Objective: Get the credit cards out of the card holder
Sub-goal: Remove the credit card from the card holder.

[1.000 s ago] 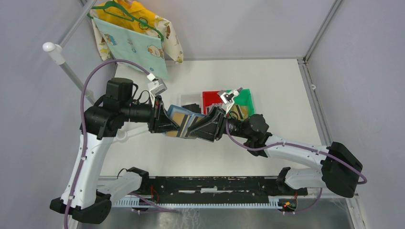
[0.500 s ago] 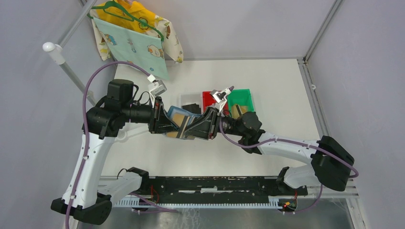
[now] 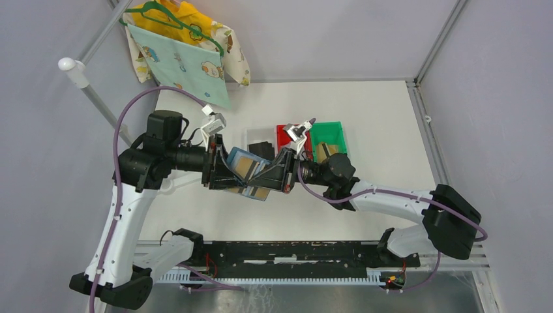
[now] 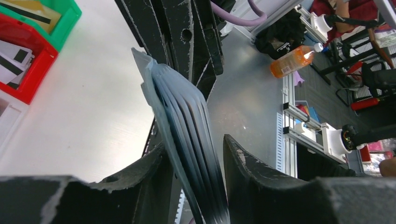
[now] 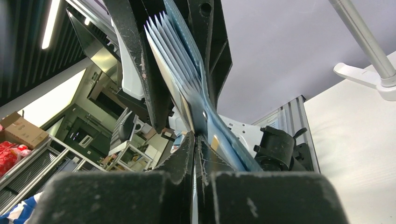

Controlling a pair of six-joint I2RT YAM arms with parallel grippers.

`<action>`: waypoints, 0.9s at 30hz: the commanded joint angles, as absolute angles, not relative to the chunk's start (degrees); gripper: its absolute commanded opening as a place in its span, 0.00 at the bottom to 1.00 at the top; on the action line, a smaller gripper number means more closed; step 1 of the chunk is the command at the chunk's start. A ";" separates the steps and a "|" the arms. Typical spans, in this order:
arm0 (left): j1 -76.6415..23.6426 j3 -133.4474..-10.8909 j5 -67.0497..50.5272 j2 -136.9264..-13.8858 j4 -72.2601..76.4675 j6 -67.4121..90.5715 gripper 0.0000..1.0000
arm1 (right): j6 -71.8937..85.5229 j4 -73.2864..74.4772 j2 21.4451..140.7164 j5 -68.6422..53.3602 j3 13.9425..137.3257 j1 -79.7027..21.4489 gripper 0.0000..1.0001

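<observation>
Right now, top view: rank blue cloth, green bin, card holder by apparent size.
1. blue cloth: clearly largest.
2. card holder and green bin: look alike. The holder is held up nearer the camera and the bin is partly hidden, so they are unranked.

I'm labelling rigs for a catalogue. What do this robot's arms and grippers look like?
The left arm and right arm have white links and black joint housings, each trailing a purple cable. The left gripper and right gripper have black wedge-shaped fingers with pale scuffed edges.

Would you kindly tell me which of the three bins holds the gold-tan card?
The green bin, rightmost of the three, holds the gold-tan card; the red bin beside it holds white-grey cards.
</observation>
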State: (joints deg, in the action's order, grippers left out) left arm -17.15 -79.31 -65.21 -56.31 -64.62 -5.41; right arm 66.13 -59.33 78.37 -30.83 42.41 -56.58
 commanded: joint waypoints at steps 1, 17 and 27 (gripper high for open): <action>-18.45 -79.73 -74.75 -55.82 -64.23 -5.55 0.49 | 64.88 -62.04 77.08 -27.66 45.02 -56.78 0.00; -18.45 -82.42 -77.44 -57.07 -67.24 -8.24 0.18 | 59.97 -55.20 71.96 -26.58 41.60 -56.77 0.06; -18.44 -82.25 -74.64 -56.60 -66.94 -8.61 0.14 | 60.45 -55.24 73.06 -24.95 44.51 -56.71 0.42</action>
State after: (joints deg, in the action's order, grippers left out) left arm -17.43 -79.68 -68.88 -57.93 -66.13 -7.86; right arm 61.25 -54.85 71.92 -30.13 41.45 -57.39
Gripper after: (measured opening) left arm 0.287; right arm 0.418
